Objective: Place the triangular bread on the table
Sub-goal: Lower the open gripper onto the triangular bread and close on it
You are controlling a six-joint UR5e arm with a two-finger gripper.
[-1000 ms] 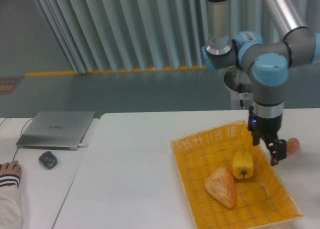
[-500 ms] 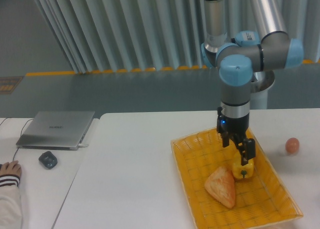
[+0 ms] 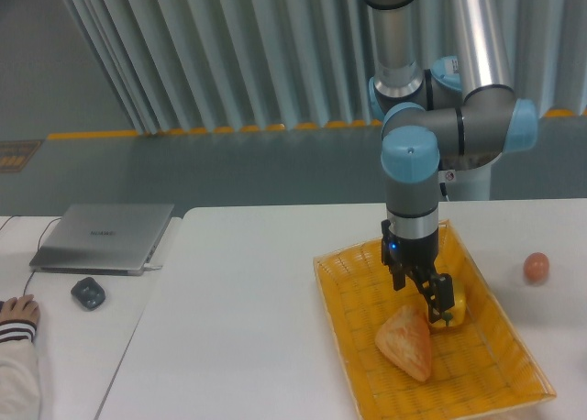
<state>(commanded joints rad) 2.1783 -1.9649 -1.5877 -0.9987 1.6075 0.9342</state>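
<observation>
The robot arm hangs over the yellow basket point(image 3: 348, 292), and its black pincer point(image 3: 424, 292) points down into it. The pincer's two fingers stand a little apart, and nothing is between them. One finger point(image 3: 442, 294) shows up dark against the yellow pepper.

The triangular bread point(image 3: 405, 341) lies in the basket, below the pincer and a bit to its left as I see it. The pincer is above the bread's top corner, but I cannot tell how far above, or if it touches. The bread is golden orange with a brown edge, and it lies flat on the woven floor of the basket.

The yellow pepper point(image 3: 454, 308) sits right behind the pincer's tip, on its right side, partly hidden by the finger. It is just beside the bread.

The basket rests on the white table point(image 3: 248, 319). Well off to the right of the pincer, out on the table, sits a small brown egg point(image 3: 537, 268).

Far to the left of the pincer is a closed grey laptop point(image 3: 105, 237), with a small dark mouse point(image 3: 88, 293) in front of it. A person's hand point(image 3: 18, 310) rests at the left edge.
</observation>
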